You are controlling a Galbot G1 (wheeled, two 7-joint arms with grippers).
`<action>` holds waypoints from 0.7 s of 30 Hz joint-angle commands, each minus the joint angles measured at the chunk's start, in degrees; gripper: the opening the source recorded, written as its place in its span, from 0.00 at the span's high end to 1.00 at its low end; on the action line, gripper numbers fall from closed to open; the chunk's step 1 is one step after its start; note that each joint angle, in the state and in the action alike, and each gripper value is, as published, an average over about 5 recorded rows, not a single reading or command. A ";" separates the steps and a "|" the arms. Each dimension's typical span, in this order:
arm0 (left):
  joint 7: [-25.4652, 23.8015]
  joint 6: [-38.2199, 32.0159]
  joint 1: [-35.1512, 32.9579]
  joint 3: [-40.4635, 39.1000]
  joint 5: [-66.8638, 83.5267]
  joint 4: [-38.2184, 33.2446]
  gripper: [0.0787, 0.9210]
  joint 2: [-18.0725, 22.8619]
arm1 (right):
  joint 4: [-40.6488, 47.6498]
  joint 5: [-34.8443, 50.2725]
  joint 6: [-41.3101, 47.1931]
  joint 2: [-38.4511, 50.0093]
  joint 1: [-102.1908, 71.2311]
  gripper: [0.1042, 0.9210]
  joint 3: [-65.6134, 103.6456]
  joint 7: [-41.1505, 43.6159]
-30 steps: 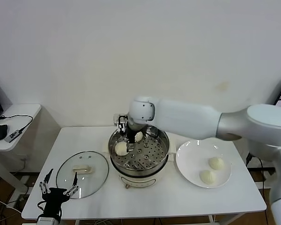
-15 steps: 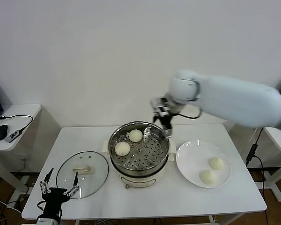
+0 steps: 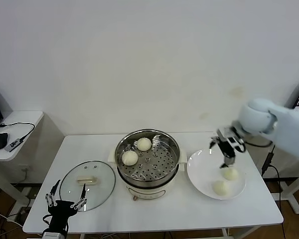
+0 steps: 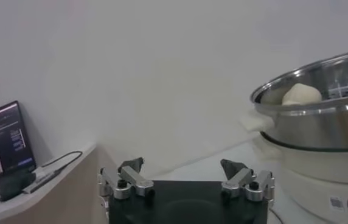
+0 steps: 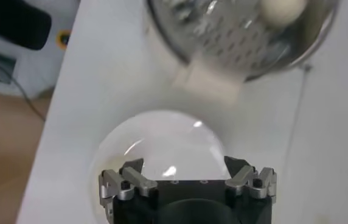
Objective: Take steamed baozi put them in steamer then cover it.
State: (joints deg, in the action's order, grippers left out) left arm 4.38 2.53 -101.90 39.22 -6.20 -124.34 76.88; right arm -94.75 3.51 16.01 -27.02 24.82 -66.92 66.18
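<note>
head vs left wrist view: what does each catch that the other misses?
Head only: the cover flat on the table, the plate with two baozi, and the right tool open above it.
Left wrist only: a closer view of a laptop screen at the side.
Both: the steamer with baozi inside, and the open left tool.

**Free room and obstacles on the bench**

The steamer (image 3: 147,162) stands uncovered, with bare perforated tray on its front and right; two baozi (image 3: 137,151) fill the back-left. The right gripper (image 3: 225,151) hangs over the plate (image 3: 204,172), fingers spread, high above the far bun of the pair there (image 3: 225,180). The cover (image 3: 87,184) lies flat left of the steamer. The left gripper (image 3: 65,203) (fingers apart) blocks the front-left bench edge
</note>
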 commanded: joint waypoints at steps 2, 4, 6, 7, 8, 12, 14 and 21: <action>-0.03 0.03 0.04 -0.04 -0.04 0.37 0.12 0.02 | -0.69 -7.54 -2.05 7.04 -17.37 0.12 10.15 0.05; -0.02 0.02 0.07 -0.07 -0.08 0.62 0.12 0.09 | 0.52 -8.21 -1.67 6.08 -20.32 0.12 11.99 -0.37; -0.02 0.01 0.07 -0.07 -0.13 0.81 0.12 0.15 | 1.83 -8.71 -1.27 4.96 -22.82 0.12 13.56 -0.88; -0.03 0.00 0.08 -0.06 -0.15 0.88 0.12 0.18 | 2.61 -8.95 -1.19 4.32 -23.93 0.12 14.24 -1.15; -0.03 0.01 0.08 -0.05 -0.16 0.92 0.12 0.19 | 3.28 -9.15 -1.14 3.75 -24.76 0.12 14.73 -1.35; -0.05 0.03 0.11 0.13 -0.17 1.12 0.12 0.24 | 5.80 -9.88 -0.91 1.37 -26.97 0.12 15.88 -1.81; -0.05 0.04 0.12 0.20 -0.17 1.26 0.12 0.28 | 6.60 -10.16 -0.67 0.47 -27.57 0.12 16.05 -1.92; -0.06 0.03 0.24 0.31 -0.16 1.54 0.12 0.38 | 9.33 -11.21 -0.25 -2.30 -29.72 0.12 17.00 -3.04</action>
State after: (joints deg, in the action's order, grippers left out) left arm 4.34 2.55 -101.66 39.54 -6.38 -122.84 77.29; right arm -87.94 -6.05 15.90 -27.81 0.03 -52.53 63.53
